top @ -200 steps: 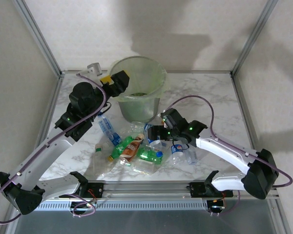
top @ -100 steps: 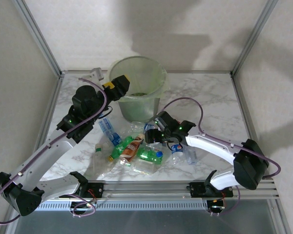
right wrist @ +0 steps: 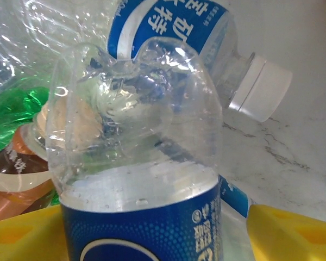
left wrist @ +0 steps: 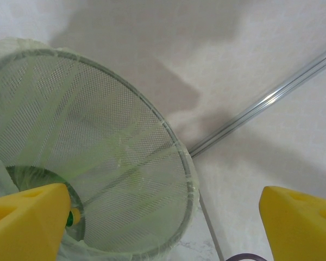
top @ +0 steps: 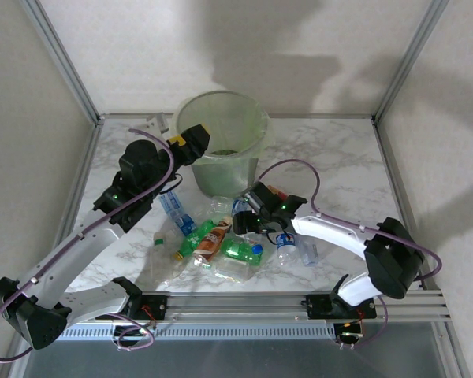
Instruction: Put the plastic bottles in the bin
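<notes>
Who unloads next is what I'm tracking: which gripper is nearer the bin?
Left. The left gripper hangs over the bin at its near-left rim, jaws wide apart. The right gripper is low on the table in front of the bin, a blue-labelled bottle between its jaws.

We were in a robotics lab, inside a purpose-built test cell and not any lived-in room. Aluminium frame posts (top: 63, 63) rose from the corners of a marble-patterned table (top: 331, 157), and plain pale panels (top: 142, 47) closed it in as walls. Our left arm (top: 87, 236) and right arm (top: 339, 232) were bolted to a metal rail (top: 236, 299) along the near edge. Their purple cables (top: 288, 161) looped bare in the open, and green status lights glowed on the joints.
</notes>
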`<state>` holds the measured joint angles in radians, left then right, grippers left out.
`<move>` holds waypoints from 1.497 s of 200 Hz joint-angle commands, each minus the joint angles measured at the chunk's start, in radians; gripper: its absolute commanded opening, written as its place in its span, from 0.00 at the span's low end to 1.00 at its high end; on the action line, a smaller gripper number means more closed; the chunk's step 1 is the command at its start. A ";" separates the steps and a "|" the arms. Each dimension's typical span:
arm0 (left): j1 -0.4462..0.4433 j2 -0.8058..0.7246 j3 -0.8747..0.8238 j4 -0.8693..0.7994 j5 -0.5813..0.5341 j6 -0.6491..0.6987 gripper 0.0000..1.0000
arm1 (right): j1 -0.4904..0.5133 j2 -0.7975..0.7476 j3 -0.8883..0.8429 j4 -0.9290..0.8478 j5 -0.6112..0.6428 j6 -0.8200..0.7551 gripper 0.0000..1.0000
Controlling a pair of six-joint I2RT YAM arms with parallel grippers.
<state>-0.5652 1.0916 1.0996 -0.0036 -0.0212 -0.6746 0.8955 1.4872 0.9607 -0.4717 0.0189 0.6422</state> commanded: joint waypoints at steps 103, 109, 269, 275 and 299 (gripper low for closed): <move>0.010 -0.002 -0.009 0.010 -0.008 -0.032 0.89 | 0.025 -0.013 0.048 -0.032 0.099 0.004 0.64; 0.009 -0.002 -0.009 0.010 -0.008 -0.034 0.89 | 0.025 -0.020 0.048 -0.033 0.102 0.004 0.64; 0.021 -0.006 0.014 -0.030 -0.051 -0.040 0.91 | 0.025 -0.291 -0.013 -0.064 0.238 0.086 0.51; 0.022 -0.007 0.014 -0.029 -0.052 -0.040 0.91 | 0.023 -0.305 -0.010 -0.075 0.254 0.092 0.51; 0.024 -0.004 0.014 -0.030 -0.050 -0.040 0.91 | 0.019 -0.354 0.014 -0.114 0.310 0.112 0.50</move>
<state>-0.5518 1.0946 1.0973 -0.0227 -0.0528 -0.7116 0.9108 1.1790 0.9585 -0.5251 0.2390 0.7166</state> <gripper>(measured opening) 0.908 0.503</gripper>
